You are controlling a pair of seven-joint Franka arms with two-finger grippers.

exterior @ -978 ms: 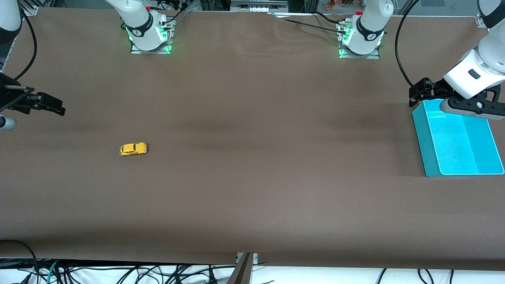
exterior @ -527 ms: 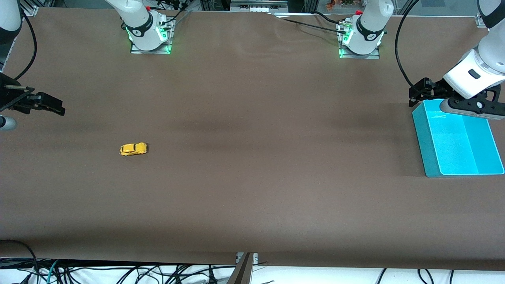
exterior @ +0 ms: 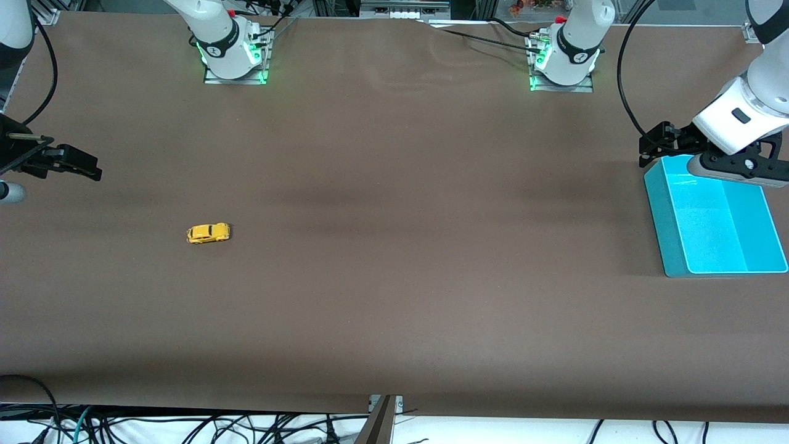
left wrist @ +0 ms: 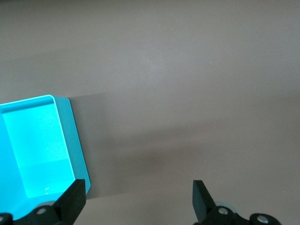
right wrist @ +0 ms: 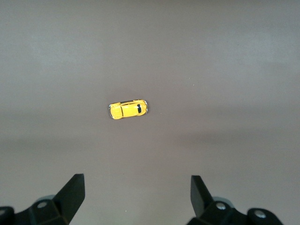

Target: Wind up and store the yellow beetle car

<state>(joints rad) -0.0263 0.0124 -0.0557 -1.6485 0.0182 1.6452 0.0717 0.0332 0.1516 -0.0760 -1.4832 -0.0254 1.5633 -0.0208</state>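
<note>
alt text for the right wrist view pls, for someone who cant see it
A tiny bright-yellow toy beetle car sits alone on the brown table covering, upright on its wheels. The right hand is above the table short of the car, its two black fingers spread wide open and holding nothing.

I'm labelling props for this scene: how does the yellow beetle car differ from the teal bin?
The yellow beetle car is tiny, rounded and bright yellow; the teal bin is far larger, box-shaped and open-topped. The car lies toward the right arm's end of the table, the bin toward the left arm's end. The bin shows empty. Both rest on the brown table, untouched.
</note>
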